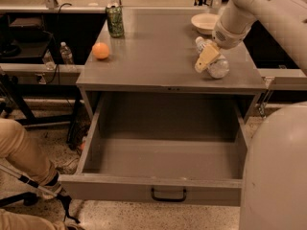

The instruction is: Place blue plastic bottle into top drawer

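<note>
The blue plastic bottle [219, 67] lies on its side on the right part of the grey cabinet top [158, 56], its white cap pointing toward the back. My gripper [206, 58] reaches down from the upper right and sits on the bottle's left side, covering part of it. The top drawer [163, 188] is pulled fully open below the cabinet top. It is empty, and its black handle [168, 194] is centred on the front panel.
A cream bowl [205, 21] stands behind the bottle. A green drink can [115, 20] and an orange [100, 51] sit at the back left. Two small clear bottles [66, 53] stand on a shelf left. A person's legs [21, 152] are at bottom left. Part of my arm [276, 171] fills the bottom right.
</note>
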Controlling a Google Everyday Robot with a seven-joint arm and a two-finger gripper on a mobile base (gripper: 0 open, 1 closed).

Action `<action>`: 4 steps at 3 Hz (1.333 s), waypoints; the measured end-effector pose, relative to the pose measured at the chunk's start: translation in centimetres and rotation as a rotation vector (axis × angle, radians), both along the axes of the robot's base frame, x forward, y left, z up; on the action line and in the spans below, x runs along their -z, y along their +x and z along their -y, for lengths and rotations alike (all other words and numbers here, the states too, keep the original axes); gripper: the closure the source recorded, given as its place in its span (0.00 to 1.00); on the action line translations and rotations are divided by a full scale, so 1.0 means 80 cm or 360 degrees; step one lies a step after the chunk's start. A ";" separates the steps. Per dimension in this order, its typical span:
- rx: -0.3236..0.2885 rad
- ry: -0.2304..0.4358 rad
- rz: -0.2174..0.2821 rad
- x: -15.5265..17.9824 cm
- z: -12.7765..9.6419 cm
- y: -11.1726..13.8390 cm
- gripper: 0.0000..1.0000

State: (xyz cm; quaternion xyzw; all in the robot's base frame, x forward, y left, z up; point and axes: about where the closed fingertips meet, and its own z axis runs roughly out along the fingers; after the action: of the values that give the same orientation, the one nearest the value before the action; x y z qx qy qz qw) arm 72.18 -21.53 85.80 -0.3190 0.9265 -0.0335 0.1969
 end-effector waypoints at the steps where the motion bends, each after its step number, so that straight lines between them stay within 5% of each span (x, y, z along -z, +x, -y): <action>1: 0.0045 0.0025 -0.0024 0.009 -0.011 0.009 0.47; 2: 0.0051 0.0040 -0.0031 0.010 -0.017 0.011 0.70; 3: -0.0109 0.0103 0.0002 -0.010 -0.031 -0.003 0.95; 4: -0.0503 0.0163 0.0031 -0.043 -0.054 -0.060 1.00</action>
State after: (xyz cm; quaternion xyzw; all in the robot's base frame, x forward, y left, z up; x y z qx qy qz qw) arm 67.34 -17.20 89.26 -0.4499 0.8633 0.0421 0.2247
